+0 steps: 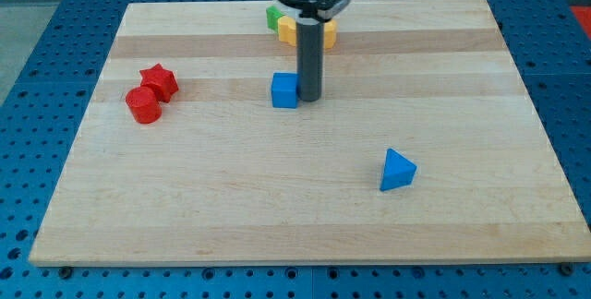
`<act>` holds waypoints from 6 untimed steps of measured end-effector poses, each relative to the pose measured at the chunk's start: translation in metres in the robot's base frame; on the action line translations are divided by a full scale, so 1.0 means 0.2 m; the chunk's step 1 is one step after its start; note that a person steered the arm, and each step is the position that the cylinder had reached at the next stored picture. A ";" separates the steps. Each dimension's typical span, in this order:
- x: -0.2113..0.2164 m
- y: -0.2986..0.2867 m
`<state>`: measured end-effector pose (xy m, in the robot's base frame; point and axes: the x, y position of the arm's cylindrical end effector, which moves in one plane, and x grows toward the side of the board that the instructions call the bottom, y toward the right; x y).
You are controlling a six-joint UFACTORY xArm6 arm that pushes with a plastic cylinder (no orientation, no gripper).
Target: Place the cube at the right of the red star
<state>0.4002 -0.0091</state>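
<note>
A blue cube (285, 89) sits on the wooden board a little above the middle. My tip (309, 99) stands right against the cube's right side, touching or nearly touching it. A red star (160, 81) lies near the view's left edge of the board, far to the left of the cube. A red cylinder (143, 106) touches the star at its lower left.
A blue triangular block (397, 171) lies toward the view's lower right. A yellow block (308, 30) and a green block (274, 17) sit near the board's top edge, partly hidden behind the rod. The board (462, 234) rests on a blue perforated table.
</note>
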 end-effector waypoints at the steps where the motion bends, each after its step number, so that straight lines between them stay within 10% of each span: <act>1: 0.00 -0.14; 6: -0.08 -0.52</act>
